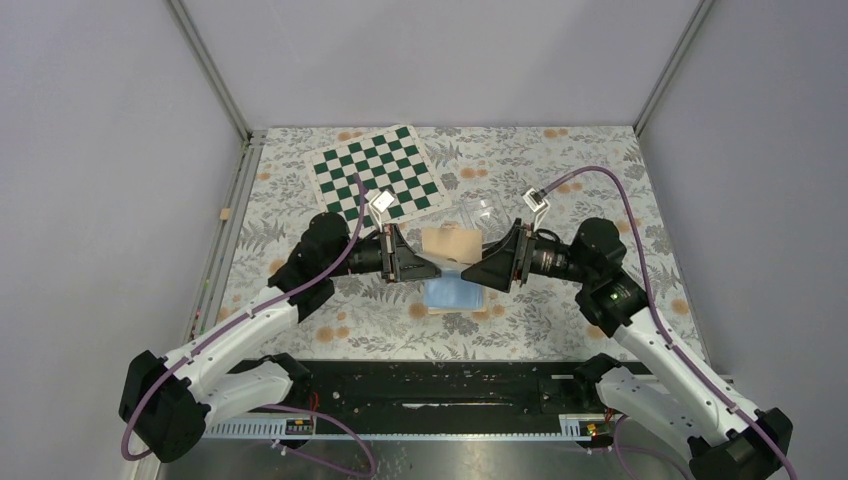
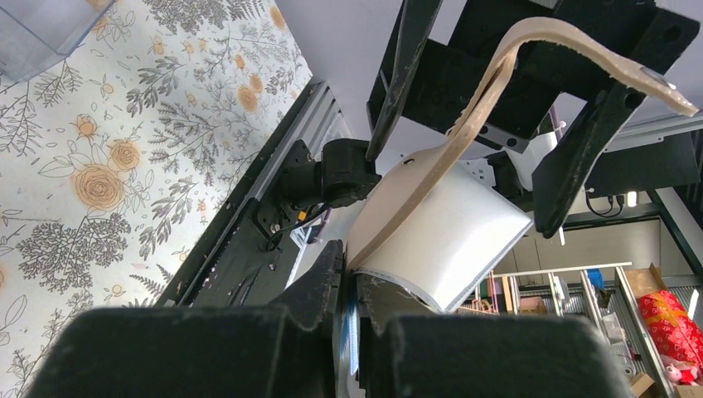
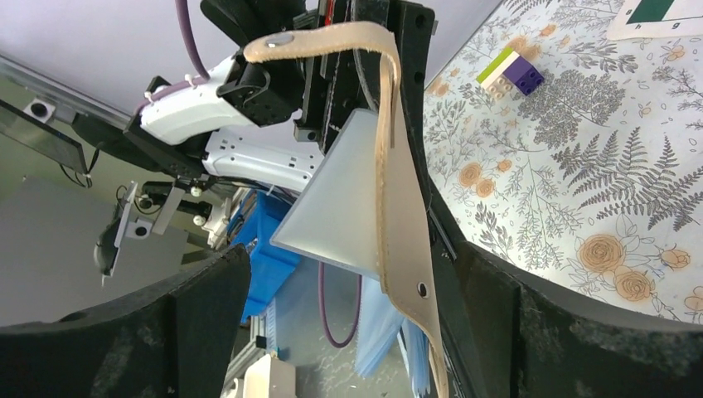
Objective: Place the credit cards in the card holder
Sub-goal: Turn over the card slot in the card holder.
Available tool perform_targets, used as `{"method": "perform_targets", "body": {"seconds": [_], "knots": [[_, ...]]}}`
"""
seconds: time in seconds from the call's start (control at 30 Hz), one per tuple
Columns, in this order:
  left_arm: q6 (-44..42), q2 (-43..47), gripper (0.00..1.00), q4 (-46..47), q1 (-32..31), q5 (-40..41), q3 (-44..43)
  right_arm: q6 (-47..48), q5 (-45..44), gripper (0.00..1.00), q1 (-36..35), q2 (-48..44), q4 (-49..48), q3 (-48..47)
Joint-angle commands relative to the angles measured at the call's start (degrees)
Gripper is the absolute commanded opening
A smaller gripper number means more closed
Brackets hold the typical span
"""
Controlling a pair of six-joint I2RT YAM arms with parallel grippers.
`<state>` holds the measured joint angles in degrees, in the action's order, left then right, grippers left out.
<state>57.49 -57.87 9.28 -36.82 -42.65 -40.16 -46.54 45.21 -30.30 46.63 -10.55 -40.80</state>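
Observation:
The tan card holder (image 1: 450,243) hangs open above the table between my two grippers, with its light-blue inside (image 1: 452,292) towards the arms. My left gripper (image 1: 432,268) is shut on its lower edge and blue sleeves, as the left wrist view (image 2: 355,286) shows. A pale bluish plastic sleeve (image 2: 452,240) sticks out of the holder (image 2: 464,124). My right gripper (image 1: 478,272) is wide open around the holder (image 3: 402,215). The holder hangs close to its right finger (image 3: 539,332). The sleeve (image 3: 344,199) also shows there. Credit cards are not visible.
A green-and-white chessboard (image 1: 378,172) lies at the back left. A clear plastic box (image 1: 482,212) stands behind the holder. A small purple, white and green block (image 3: 514,70) sits on the floral tablecloth (image 1: 560,170). A rail (image 1: 215,260) runs along the left edge.

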Motion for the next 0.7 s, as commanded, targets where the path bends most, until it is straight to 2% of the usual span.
{"method": "perform_targets", "body": {"seconds": [0.0,0.13,0.2,0.37,0.47,0.63,0.67], "knots": [[1.4,-0.1,0.0,4.8,-0.1,-0.7,-3.3,4.3,3.4,0.99,0.2,0.0,-0.6,-0.1],[1.1,-0.5,0.0,4.6,-0.2,-0.7,-3.2,4.9,5.1,0.99,0.2,3.9,-1.2,-1.9],[1.2,-0.8,0.0,4.6,-0.1,-0.7,-3.2,7.0,4.6,0.99,0.1,6.2,1.9,-4.4],[1.5,-0.8,0.0,5.0,-0.1,-0.7,-3.4,7.9,3.7,0.88,0.0,8.8,2.5,-7.9],[0.6,-1.1,0.0,3.4,-0.1,-0.7,-4.2,7.6,2.8,0.7,0.0,9.6,2.9,-8.8],[0.4,-1.4,0.0,2.8,-0.2,-0.7,-4.6,5.7,4.1,0.23,-0.1,11.4,2.7,-9.4],[0.5,-1.4,0.03,3.0,-0.2,-0.8,-4.6,5.6,4.4,0.16,-0.1,11.8,3.1,-9.5]]}}
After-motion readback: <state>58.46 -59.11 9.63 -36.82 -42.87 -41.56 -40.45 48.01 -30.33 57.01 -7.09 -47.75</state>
